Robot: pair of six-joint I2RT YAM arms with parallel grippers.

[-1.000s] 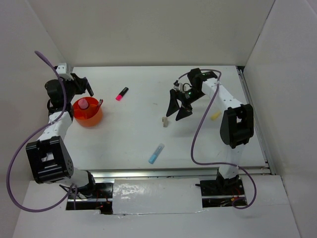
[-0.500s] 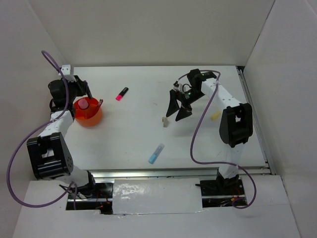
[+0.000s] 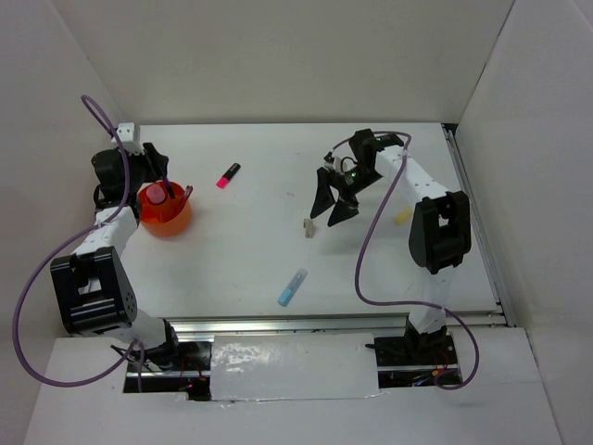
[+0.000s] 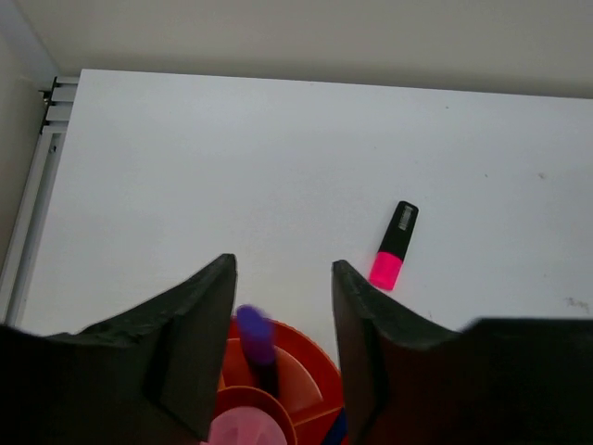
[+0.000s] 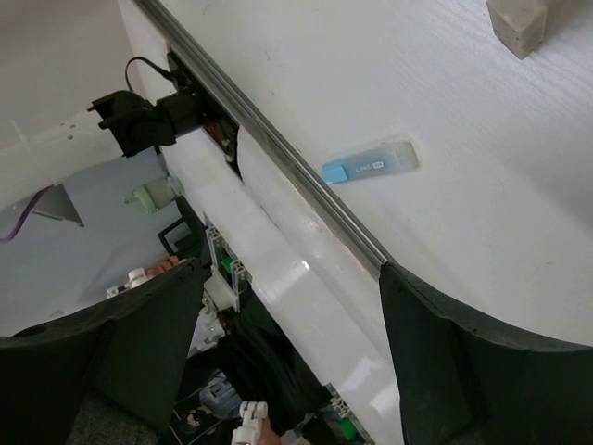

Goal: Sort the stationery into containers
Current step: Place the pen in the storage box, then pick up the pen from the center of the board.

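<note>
The orange cup [image 3: 167, 215] stands at the table's left. My left gripper [image 3: 157, 172] hangs over its far rim, open. In the left wrist view a purple-black highlighter [image 4: 254, 335] stands loose in the cup [image 4: 320, 373] between the spread fingers [image 4: 196, 341], touching neither. A pink highlighter with a black cap [image 3: 228, 175] [image 4: 395, 245] lies beyond the cup. My right gripper [image 3: 334, 202] is open and empty, above the table near a beige block [image 3: 309, 227] [image 5: 522, 20]. A light blue highlighter [image 3: 293, 287] [image 5: 371, 162] lies near the front edge, a yellow one [image 3: 403, 217] by the right arm.
A pink round piece [image 4: 245, 430] sits in the cup. White walls close the table at the back and both sides. A metal rail [image 3: 334, 322] runs along the front edge.
My left gripper has opened over the cup, and the purple-black highlighter now stands free inside it. The right arm has not moved.
</note>
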